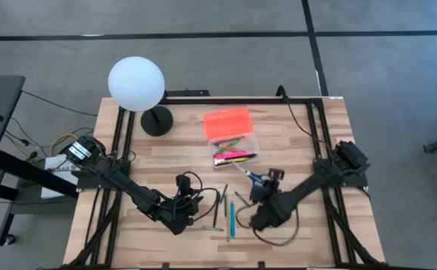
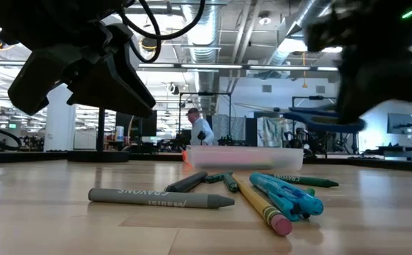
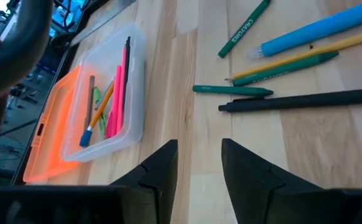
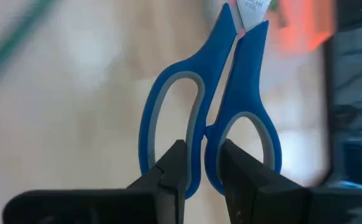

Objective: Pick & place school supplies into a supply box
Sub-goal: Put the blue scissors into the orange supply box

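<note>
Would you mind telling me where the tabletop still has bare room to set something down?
Bare wood lies along the table front edge by the right corner, and between the globe lamp and the supply box. The crowded part is the front centre: loose pens lie between the left gripper and the right gripper, which holds the scissors.

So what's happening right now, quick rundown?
Right gripper shut on blue scissors, lifted near the supply box. Left gripper open, empty, beside loose pens. Nothing blocking.
</note>
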`<action>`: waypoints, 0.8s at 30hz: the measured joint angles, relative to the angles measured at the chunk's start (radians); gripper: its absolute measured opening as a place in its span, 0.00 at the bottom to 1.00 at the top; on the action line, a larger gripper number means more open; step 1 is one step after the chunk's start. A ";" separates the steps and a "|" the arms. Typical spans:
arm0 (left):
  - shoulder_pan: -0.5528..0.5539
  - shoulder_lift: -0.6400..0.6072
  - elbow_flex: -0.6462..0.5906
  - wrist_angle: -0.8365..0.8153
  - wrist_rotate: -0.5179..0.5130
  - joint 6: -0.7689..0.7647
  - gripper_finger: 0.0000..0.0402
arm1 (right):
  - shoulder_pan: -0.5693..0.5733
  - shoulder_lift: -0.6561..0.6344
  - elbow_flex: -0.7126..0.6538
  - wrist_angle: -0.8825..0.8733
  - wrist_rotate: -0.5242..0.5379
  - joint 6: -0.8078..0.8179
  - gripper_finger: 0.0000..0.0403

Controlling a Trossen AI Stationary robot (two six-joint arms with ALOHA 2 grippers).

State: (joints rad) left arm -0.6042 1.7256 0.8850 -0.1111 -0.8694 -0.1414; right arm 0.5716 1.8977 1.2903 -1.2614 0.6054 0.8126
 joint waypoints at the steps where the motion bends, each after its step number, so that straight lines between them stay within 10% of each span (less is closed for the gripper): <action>1: 0.000 0.000 0.000 -0.007 0.000 -0.004 0.29 | -0.026 0.000 -0.001 -0.011 0.020 -0.031 0.15; 8: 0.000 0.000 0.000 -0.055 0.000 -0.039 0.29 | -0.201 0.000 -0.003 -0.002 0.158 -0.332 0.15; 24: 0.000 0.000 0.000 -0.158 0.018 -0.174 0.29 | -0.465 -0.001 -0.003 0.219 0.098 -0.911 0.15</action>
State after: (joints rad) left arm -0.6041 1.7256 0.8852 -0.2691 -0.8509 -0.3150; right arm 0.1066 1.8965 1.2877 -1.0424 0.7033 -0.0985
